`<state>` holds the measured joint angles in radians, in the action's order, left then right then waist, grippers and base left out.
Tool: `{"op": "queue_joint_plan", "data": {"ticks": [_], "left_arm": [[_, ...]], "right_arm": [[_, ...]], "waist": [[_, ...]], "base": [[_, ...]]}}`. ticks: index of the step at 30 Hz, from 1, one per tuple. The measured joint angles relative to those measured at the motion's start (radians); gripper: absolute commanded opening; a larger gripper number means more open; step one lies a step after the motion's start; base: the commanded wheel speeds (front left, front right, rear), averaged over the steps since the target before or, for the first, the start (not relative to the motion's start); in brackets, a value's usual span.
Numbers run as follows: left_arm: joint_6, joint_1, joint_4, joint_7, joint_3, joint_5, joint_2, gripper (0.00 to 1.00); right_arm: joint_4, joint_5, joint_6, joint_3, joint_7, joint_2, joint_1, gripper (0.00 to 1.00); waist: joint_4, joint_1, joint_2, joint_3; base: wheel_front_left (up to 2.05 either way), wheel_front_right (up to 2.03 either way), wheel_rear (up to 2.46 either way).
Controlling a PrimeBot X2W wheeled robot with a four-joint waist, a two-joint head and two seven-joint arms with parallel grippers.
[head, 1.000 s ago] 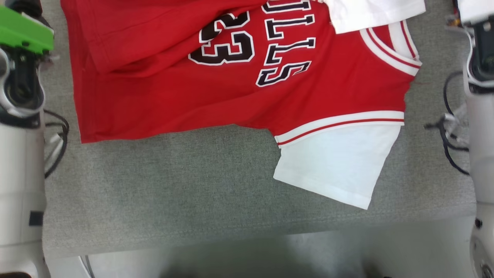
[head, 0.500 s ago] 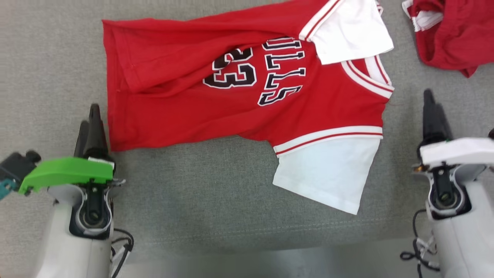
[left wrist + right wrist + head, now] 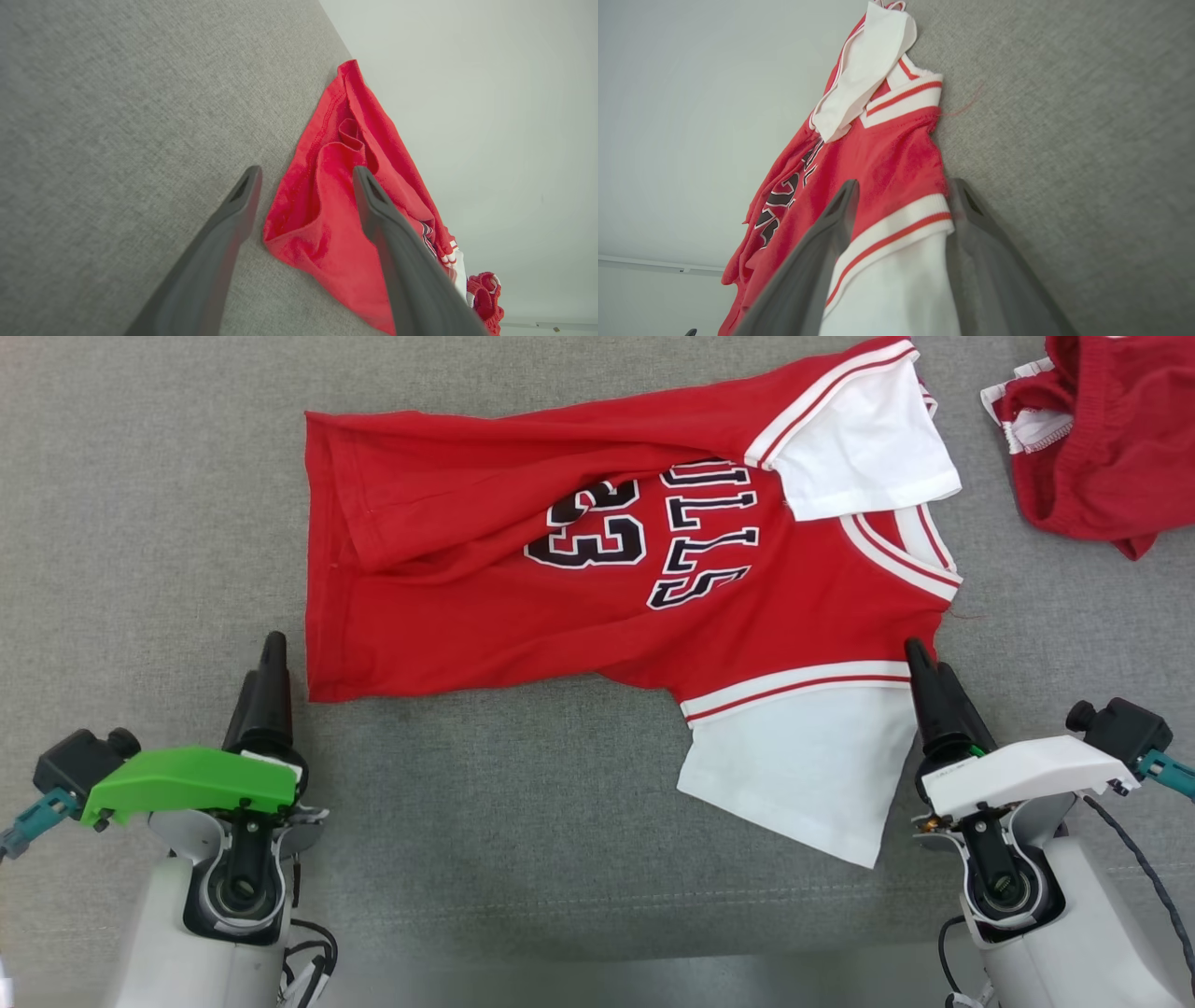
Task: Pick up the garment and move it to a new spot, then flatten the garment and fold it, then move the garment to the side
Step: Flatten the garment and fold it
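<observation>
Head view gives you the grey table with the jersey lying across its middle, chest up, collar toward the right arm. It looks placed but not flat: a long crease runs along the far side, and the far sleeve is flipped onto the chest. Judge the flattening unfinished, with folding and moving aside yet to do. A second red garment sits apart at the far right. Your left gripper is just left of the hem corner, your right gripper straddles the near sleeve band. Both are spread wide, gripping nothing. The print reads "33" and "ULLS", with its first letter hidden under the fold.
</observation>
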<state>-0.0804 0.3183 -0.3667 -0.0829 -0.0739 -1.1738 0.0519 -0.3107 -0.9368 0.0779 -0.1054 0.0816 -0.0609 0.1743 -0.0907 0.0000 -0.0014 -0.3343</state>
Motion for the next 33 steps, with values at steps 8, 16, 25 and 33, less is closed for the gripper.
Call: {"op": "queue_joint_plan", "data": {"ticks": [8,16,25,33], "left_arm": [[0.0,-0.014,-0.024,0.04,-0.022,-0.006,0.0,1.0],[0.007,-0.024,-0.046,0.091,-0.031,-0.042,0.0,1.0],[0.01,-0.029,-0.038,0.119,-0.033,-0.064,0.0,1.0],[0.002,-0.026,-0.025,0.128,-0.054,-0.073,-0.001,1.0]], "right_arm": [[0.031,0.003,0.0,-0.018,-0.003,-0.001,-0.034,1.0],[0.048,0.003,-0.002,-0.034,-0.004,-0.001,-0.064,1.0],[0.075,0.003,-0.015,-0.046,-0.005,0.0,-0.08,1.0],[0.091,0.002,-0.02,-0.054,-0.017,0.001,-0.08,1.0]], "waist": [[0.006,0.0,0.0,-0.003],[0.012,0.0,0.0,0.0],[0.016,0.0,0.0,-0.003],[0.024,0.0,0.0,-0.011]], "base": [[0.0,0.0,0.0],[0.0,0.0,0.0],[0.0,0.0,0.0],[0.0,0.0,0.0]]}}
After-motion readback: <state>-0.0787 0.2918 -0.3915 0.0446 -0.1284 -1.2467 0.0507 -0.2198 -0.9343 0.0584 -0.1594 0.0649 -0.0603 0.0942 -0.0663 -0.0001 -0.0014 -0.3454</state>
